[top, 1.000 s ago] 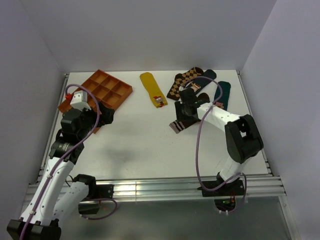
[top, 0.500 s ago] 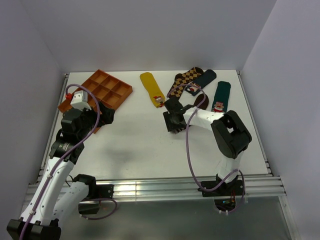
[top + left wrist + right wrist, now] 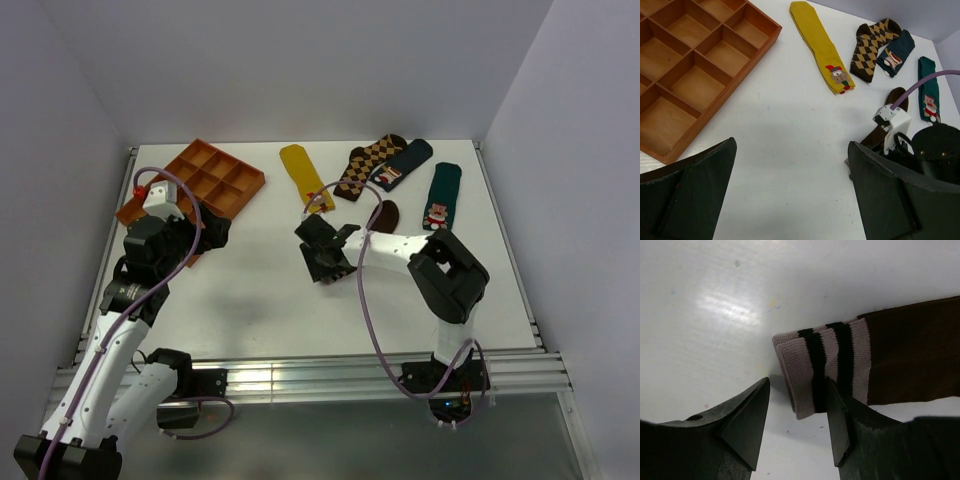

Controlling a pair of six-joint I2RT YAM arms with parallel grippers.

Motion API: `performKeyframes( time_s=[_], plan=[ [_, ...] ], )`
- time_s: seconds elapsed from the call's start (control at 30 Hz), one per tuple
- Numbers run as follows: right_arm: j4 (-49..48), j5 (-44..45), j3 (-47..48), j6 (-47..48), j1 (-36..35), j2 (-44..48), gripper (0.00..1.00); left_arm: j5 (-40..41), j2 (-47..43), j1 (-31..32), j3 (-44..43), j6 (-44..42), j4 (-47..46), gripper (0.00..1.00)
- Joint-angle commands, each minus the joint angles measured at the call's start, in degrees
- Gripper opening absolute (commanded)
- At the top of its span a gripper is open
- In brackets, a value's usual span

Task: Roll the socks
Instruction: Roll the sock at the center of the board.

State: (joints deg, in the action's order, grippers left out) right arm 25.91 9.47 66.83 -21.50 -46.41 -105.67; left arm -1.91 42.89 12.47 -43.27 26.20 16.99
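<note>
Dark brown sock (image 3: pixel 905 350): flat on counter (image 3: pixel 250 290); striped cuff between half-parted right gripper (image 3: pixel 797 384), unclamped; left gripper (image 3: pixel 792 145) spread wide, empty; step: starting roll; next: pinch cuff, turn.

Five socks lay on the white surface (image 3: pixel 260 290): one mustard yellow sock (image 3: pixel 303 172) with a bear motif, one brown-and-tan diamond-patterned sock (image 3: pixel 365 165), one dark teal sock (image 3: pixel 405 163) with a picture patch, one dark green sock (image 3: pixel 441 194) with a Santa figure, and one plain dark brown fabric sock (image 3: pixel 910 350) with a pale striped cuff. One orange-brown wooden compartment tray (image 3: pixel 726 89) sat there too. Two end effectors were in view: one left end effector (image 3: pixel 792 150) and one right end effector (image 3: pixel 799 385).
</note>
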Motion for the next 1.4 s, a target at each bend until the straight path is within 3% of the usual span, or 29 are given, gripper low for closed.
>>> performKeyframes(
  time_s=[0.0,0.23,0.47,0.63,1.0,1.13,1.37],
  plan=[
    [4.05,0.81,2.78,-1.97,-3.50,0.02,0.56,-1.60,0.00,0.27,0.11,-0.36,-1.79,0.99],
    [5.21,2.39,5.33,-2.15,-7.29,5.80,0.60,-2.13,1.05,0.19,-0.15,0.70,-1.53,0.99],
    [-1.91,6.33,-0.03,1.63,-7.29,12.67,0.62,-2.22,1.31,0.19,0.11,1.75,-1.53,0.99],
    [-3.59,7.14,-0.47,5.41,-7.20,10.22,0.55,-1.87,1.93,0.19,0.02,1.67,-1.35,0.99],
    [-5.96,7.93,-1.52,6.47,-7.20,5.04,0.53,-1.78,3.16,0.19,-0.24,1.75,-0.56,0.99],
    [-5.61,7.14,-2.49,6.64,-7.20,4.77,0.48,-1.60,3.25,0.19,-0.15,1.49,-0.38,1.00],
    [-5.96,6.61,-4.43,6.91,-7.37,5.56,0.48,-2.57,3.42,0.19,-0.15,1.58,-0.65,0.99]
  ],
)
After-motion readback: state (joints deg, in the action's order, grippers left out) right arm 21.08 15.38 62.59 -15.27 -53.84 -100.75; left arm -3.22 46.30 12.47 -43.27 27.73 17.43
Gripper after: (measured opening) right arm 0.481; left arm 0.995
